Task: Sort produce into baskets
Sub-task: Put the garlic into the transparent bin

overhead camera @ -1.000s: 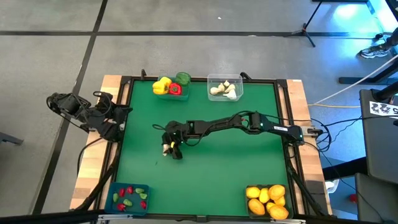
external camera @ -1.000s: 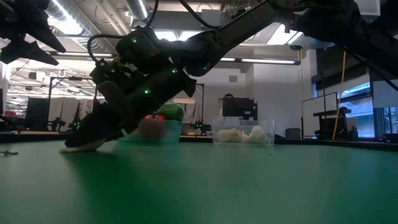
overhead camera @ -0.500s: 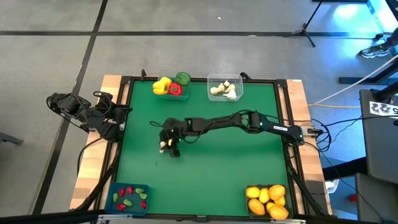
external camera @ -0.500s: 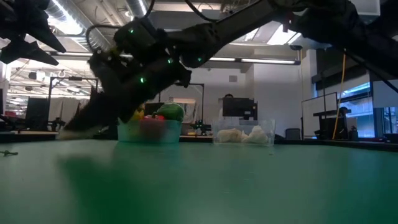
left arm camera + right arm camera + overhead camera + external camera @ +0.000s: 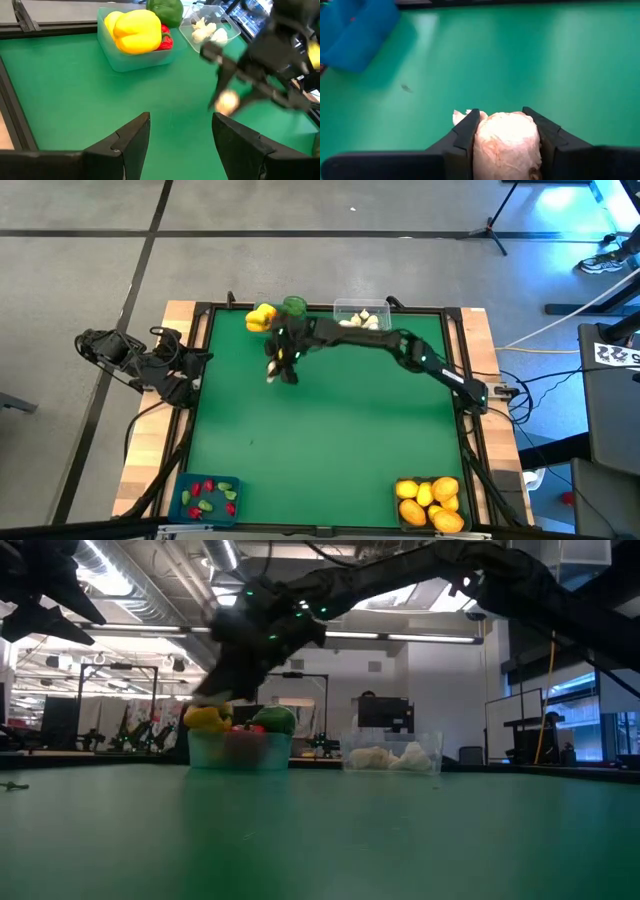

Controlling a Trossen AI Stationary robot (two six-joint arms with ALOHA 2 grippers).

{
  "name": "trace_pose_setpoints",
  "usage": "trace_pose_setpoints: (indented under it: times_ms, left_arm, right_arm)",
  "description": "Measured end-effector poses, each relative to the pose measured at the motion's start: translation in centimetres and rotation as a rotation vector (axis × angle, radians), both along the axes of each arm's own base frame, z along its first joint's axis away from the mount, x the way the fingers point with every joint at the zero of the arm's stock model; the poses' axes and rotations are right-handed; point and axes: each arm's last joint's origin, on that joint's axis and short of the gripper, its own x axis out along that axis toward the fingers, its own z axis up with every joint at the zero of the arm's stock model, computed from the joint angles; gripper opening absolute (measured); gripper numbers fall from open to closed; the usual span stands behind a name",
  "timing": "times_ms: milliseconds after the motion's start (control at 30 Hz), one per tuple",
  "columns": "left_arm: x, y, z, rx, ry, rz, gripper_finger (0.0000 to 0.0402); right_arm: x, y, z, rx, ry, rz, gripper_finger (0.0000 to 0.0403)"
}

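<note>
Two jaws noted. Right gripper (image 5: 506, 145): jaws clamped on a white garlic bulb (image 5: 506, 144), held above the green surface (image 5: 330, 430) near its far edge. Left gripper (image 5: 181, 131): jaws parted, empty, at left edge.

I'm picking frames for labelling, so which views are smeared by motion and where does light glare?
Low view: the right arm is blurred and backlit by ceiling lights. Left wrist view: the right hand with its garlic bulb is smeared. Right wrist view: sharp, soft sheen on the green mat. High view: bright glare at the floor's far corner.
</note>
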Motion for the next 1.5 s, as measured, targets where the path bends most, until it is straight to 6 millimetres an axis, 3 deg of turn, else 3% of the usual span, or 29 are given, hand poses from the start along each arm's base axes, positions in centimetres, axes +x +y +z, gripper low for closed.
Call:
trace_pose_setpoints:
  times_ms: [433, 567, 767, 1167, 1367, 1500]
  left_arm:
    - [0.0, 0.0, 0.0, 0.025, 0.012, -0.011, 0.0208]
    - [0.0, 0.0, 0.0, 0.025, 0.013, -0.012, 0.0208]
    - [0.0, 0.0, 0.0, 0.025, 0.013, -0.012, 0.0208]
    - [0.0, 0.0, 0.0, 0.038, 0.022, -0.021, 0.0208]
    - [0.0, 0.0, 0.0, 0.053, 0.025, -0.021, 0.0208]
    - [0.0, 0.0, 0.0, 0.051, 0.021, -0.016, 0.0208]
  right_arm:
    - [-8.9, -8.2, 8.3, -0.088, 0.154, -0.098, 0.0117]
    - [-11.8, -10.6, 9.7, -0.084, 0.215, -0.155, 0.0117]
    - [-15.9, -14.3, 9.1, 0.004, 0.389, -0.256, 0.0117]
    - [-21.1, -19.9, 8.6, 0.015, 0.534, -0.513, 0.0117]
    - [-21.8, -21.6, 6.7, -0.019, 0.603, -0.710, 0.0117]
    - [-20.9, -21.1, 4.7, -0.006, 0.624, -0.730, 0.0118]
